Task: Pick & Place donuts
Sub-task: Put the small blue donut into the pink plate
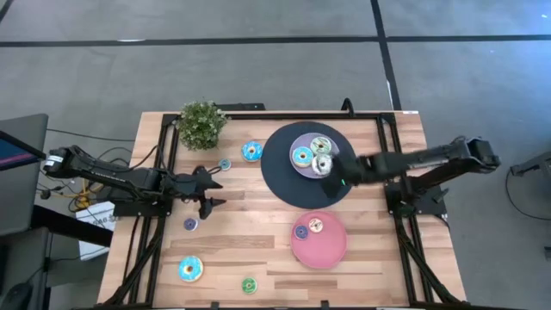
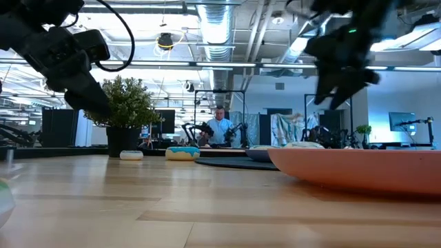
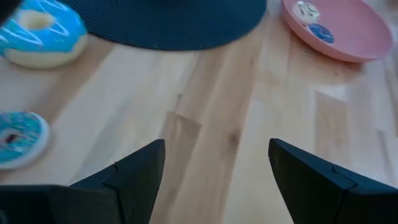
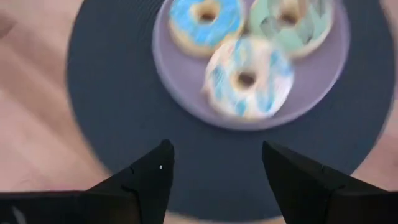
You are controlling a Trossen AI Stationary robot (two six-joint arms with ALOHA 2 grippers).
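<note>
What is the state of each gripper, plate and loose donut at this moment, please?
left gripper: open, empty, over bare wood.
right gripper: open, empty, over the black disc.
lavender plate: on the disc, holds three donuts.
pink plate: on the wood, holds two small donuts.
big blue donut: loose near the plant.

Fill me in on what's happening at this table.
Two robot arms are sorting toy donuts onto plates. The right claw hangs open and empty over the black disc, beside the lavender plate that holds three donuts. The pink plate holds two small ones. The left claw is open and empty over bare wood, with five donuts loose on the table around it.
</note>
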